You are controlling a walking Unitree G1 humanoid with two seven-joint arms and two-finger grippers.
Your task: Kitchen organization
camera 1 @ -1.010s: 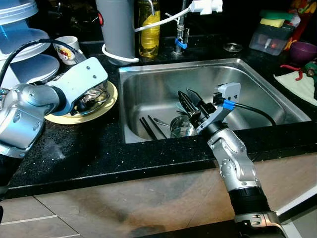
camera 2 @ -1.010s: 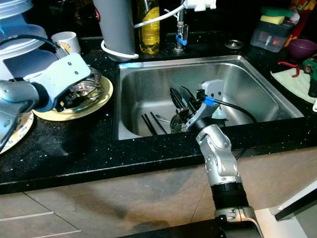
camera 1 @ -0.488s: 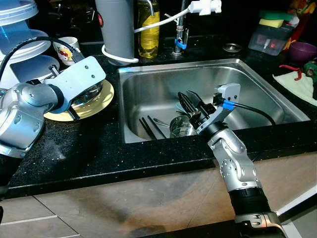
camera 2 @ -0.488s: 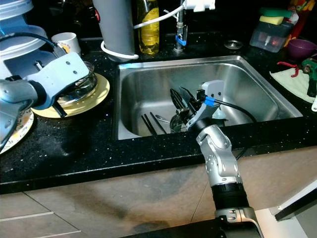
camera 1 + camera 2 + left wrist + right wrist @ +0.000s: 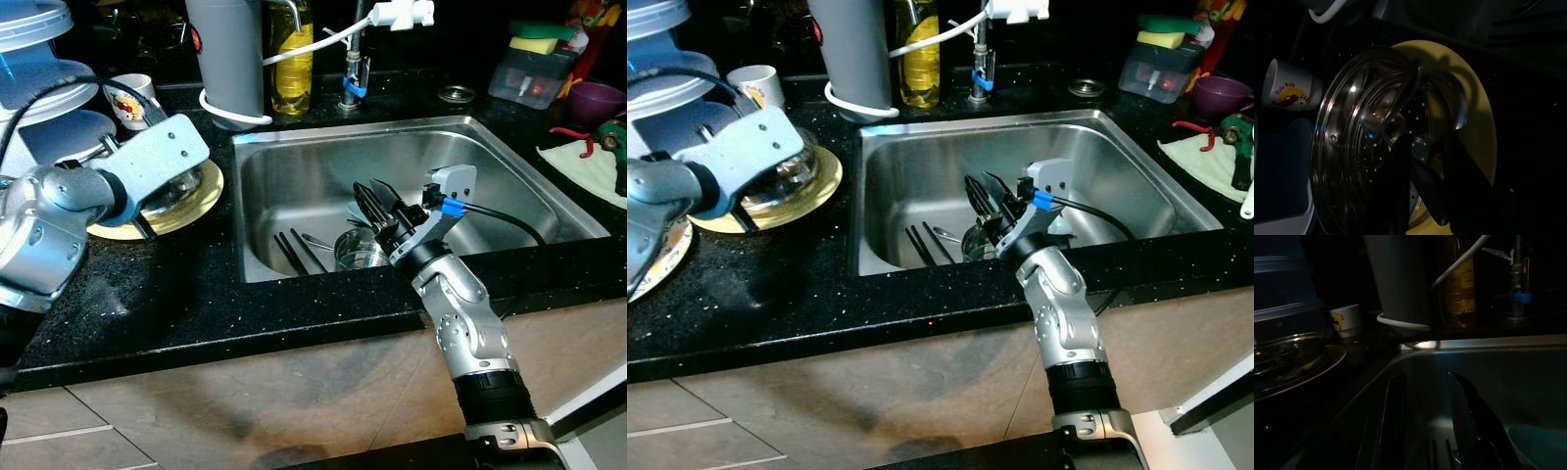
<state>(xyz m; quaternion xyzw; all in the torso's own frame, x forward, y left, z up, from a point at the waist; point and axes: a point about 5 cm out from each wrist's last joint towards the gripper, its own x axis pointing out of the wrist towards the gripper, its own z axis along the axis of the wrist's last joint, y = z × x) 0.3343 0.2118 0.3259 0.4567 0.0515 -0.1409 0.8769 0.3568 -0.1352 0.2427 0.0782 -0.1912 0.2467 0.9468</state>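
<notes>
Black bench with steel sink [image 5: 509, 166]: left hand [image 5: 1422, 183], fingers parted, sits over the metal strainer of utensils on the yellow plate [image 5: 191, 206]; right hand [image 5: 377, 206], fingers apart, hovers above unsorted utensils [image 5: 294, 253] and cup [image 5: 355, 253].

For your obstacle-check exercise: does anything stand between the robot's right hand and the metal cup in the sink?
Nothing visible does. The right hand hangs open just above the metal cup, with the chopsticks lying off to its left.
</notes>
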